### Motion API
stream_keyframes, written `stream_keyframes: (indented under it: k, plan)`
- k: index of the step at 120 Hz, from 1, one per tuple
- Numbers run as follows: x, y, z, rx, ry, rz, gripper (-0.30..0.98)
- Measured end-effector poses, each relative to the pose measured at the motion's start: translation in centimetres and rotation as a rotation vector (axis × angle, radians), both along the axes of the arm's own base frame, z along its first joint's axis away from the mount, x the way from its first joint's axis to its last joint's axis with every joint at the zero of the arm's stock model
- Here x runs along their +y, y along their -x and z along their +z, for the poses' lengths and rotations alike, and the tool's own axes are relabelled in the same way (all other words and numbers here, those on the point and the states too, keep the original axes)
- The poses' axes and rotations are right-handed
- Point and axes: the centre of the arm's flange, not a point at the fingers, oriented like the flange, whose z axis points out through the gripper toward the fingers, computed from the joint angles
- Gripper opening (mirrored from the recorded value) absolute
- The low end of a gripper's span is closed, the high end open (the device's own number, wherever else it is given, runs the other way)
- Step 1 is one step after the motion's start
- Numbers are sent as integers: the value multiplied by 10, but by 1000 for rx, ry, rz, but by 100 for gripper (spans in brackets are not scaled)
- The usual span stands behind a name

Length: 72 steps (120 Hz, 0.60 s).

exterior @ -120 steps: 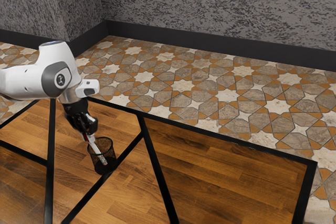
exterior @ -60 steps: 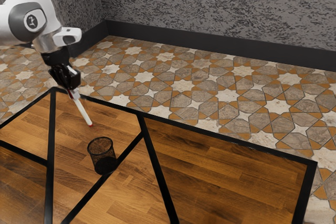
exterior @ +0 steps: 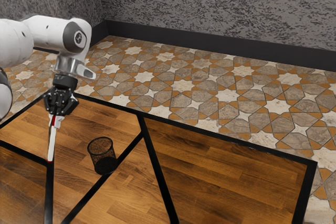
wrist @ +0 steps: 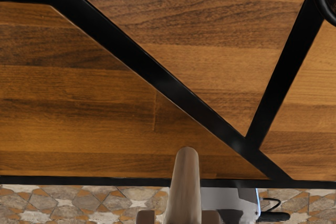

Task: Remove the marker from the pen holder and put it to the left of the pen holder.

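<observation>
Exterior view: fingers (exterior: pixel 56 122) clamped on the marker (exterior: pixel 51 144) near its upper end; marker is white, a bit of red by the grip and red again at the lower tip; it hangs below the fingers, close to upright, with a slight lean that puts its lower tip toward the exterior view's left. Marker position: out of the pen holder (exterior: pixel 102 157) and well apart from it, on the exterior view's left side of it; lower tip shows in front of the black strips (exterior: pixel 51 184) that divide the tabletop (exterior: pixel 226 177) — cannot tell whether the tip touches the wood or is just above it.

Pen holder: black mesh, round, open at the top; stands upright on the tabletop, beside a slanting black strip.

Wrist view: marker runs out from the hand as a blurred, pale brown rod with a rounded end; wood panels and black strips lie beyond it; part of the pen holder's dark rim shows, well apart from the marker.

Surroundings: white arm (exterior: pixel 58 34) comes in from the exterior view's left, hand pointing down; patterned tile floor (exterior: pixel 226 95) past the tabletop edge; mottled grey wall (exterior: pixel 210 3) behind, with a dark baseboard (exterior: pixel 210 47) along its foot.
</observation>
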Motion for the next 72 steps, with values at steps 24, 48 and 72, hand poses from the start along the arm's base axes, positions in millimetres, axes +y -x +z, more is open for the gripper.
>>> stream_keyframes:
  k: [24, 48, 72]
  plan:
    - [1, -35, -54, 91, -46, 4, -10]
    - [12, -56, -106, 95, -67, -9, -10]
    - [15, -65, -137, 66, -61, -46, -9]
